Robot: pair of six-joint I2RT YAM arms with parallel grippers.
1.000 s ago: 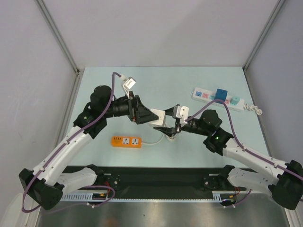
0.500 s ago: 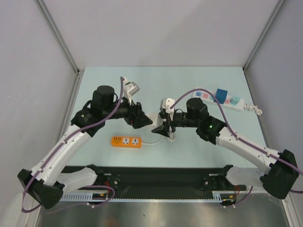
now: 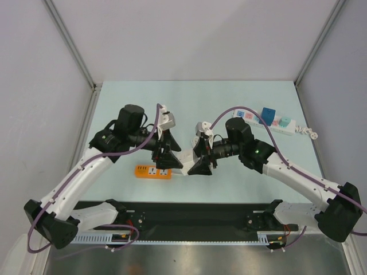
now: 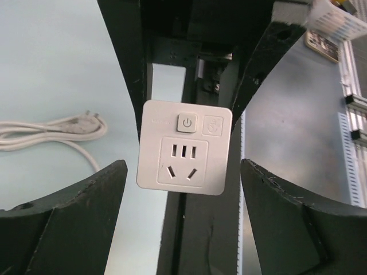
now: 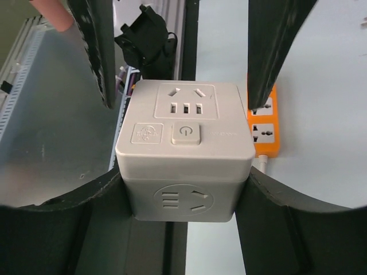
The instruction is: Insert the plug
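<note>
The blue plug [image 3: 268,113] sits on the white power strip [image 3: 281,122] at the far right, away from both grippers; it is out of both wrist views. My right gripper [image 3: 199,164] [image 5: 184,192] is shut on a small white square socket block [image 5: 186,143] and holds it above the table. My left gripper [image 3: 170,160] [image 4: 183,172] is open and faces that block [image 4: 184,147] with its fingers [image 4: 86,200] either side, not touching it. In the top view the block [image 3: 184,155] shows between the two grippers.
An orange power strip [image 3: 153,171] [image 5: 265,123] lies near the front edge under the left gripper. Its white cable [image 4: 51,132] is coiled on the table. The black base rail [image 3: 195,215] runs along the front.
Both grippers have swung toward the front edge, above the orange strip. The left gripper still stands open at the white block; the right gripper still holds it.
</note>
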